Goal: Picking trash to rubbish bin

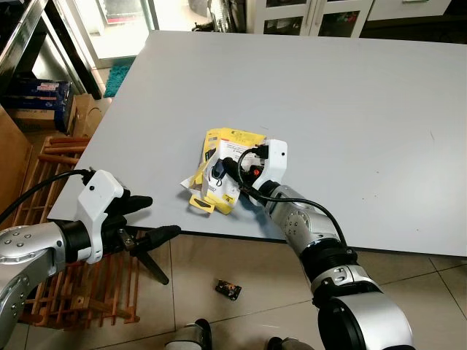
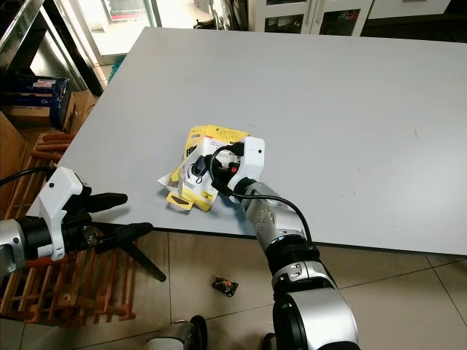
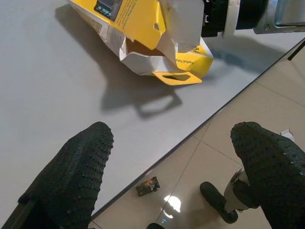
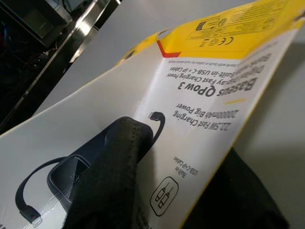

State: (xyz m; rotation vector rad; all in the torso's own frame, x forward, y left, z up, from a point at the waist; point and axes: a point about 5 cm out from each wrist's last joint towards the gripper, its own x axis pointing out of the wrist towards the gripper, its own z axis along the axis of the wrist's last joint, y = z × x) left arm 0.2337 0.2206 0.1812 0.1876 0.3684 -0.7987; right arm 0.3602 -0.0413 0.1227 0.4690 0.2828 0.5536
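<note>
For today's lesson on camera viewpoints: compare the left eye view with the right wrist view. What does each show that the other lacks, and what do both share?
Left eye view alone: most of the grey table, the left gripper open off its near edge, a small wrapper on the tiled floor, a wooden rack.

Right wrist view alone: the box's printed text and power-bank picture, close up.

Both: the yellow-and-white box with the right gripper closed on its flap.

Silver jointed arms, white wrist housings, black cables, textured black fingers [image 3: 71, 176].

Bright daylight from far doorway, soft shadows on table [image 1: 350, 95]; close-up wrist pics mostly sharp.
</note>
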